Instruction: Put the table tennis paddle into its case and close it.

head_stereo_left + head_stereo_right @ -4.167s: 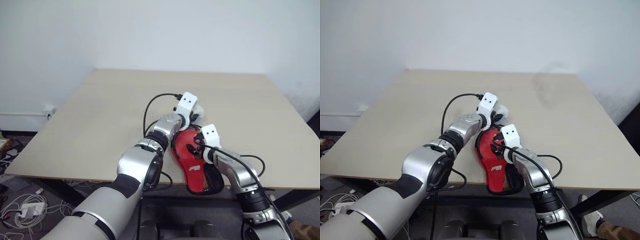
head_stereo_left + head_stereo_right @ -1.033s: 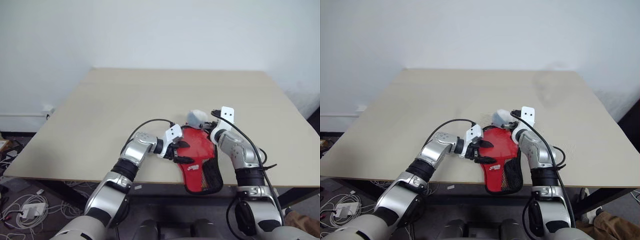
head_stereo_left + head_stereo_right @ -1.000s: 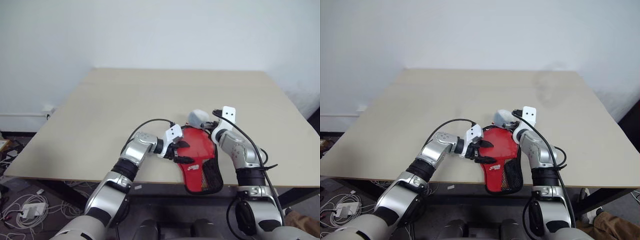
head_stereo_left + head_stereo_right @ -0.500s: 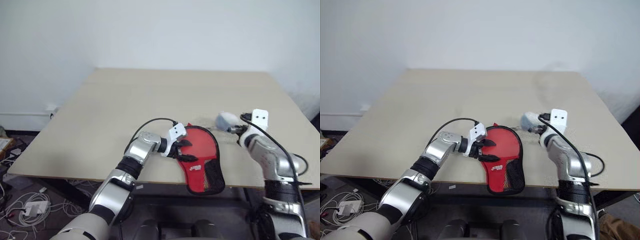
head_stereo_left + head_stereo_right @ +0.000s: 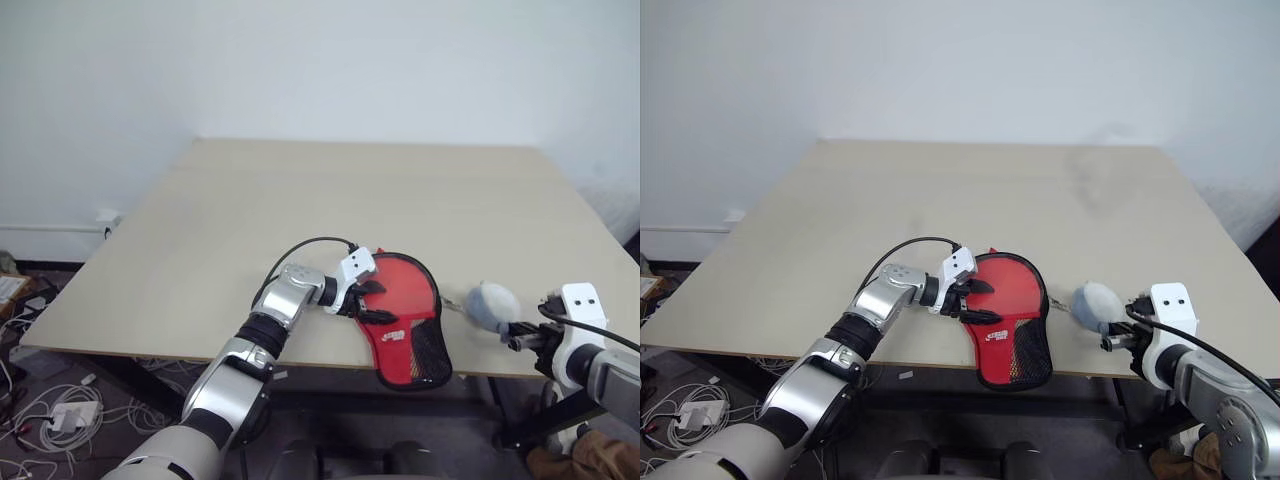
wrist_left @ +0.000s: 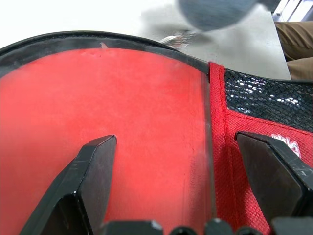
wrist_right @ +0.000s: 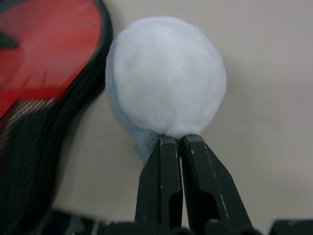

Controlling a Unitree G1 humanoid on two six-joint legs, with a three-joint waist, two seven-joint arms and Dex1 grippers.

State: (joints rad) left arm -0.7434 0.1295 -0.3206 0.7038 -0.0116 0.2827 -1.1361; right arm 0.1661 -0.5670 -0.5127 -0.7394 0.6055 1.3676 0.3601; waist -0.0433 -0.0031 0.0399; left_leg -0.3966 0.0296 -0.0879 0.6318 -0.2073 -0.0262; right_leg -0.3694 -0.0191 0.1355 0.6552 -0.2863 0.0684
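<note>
White wall stands behind a pale beige tabletop [image 5: 300,210]. On its near edge lies the case [image 5: 405,300], red with a black zipper rim, flat on the surface. Its long axis runs from the far side toward the robot: the round wide end points away, and the narrow end with the black mesh pocket [image 5: 425,355] points toward the robot and juts slightly past the tabletop's edge. The paddle itself cannot be made out.

From the case's left side the left hand [image 5: 372,302] reaches in over the red panel, pointing to the right. Its two black fingers [image 6: 90,181] are spread wide, one over the round red face and the other nearer the mesh end; whether they press the fabric I cannot tell.

To the right of the case, joined to it by a short chain, a small grey-white rounded lump [image 5: 1095,305] sits near the tabletop's front edge. The right hand [image 5: 1120,337] is just to the right of it, fingers [image 7: 168,186] pinched together on a bit of the lump's right end.
</note>
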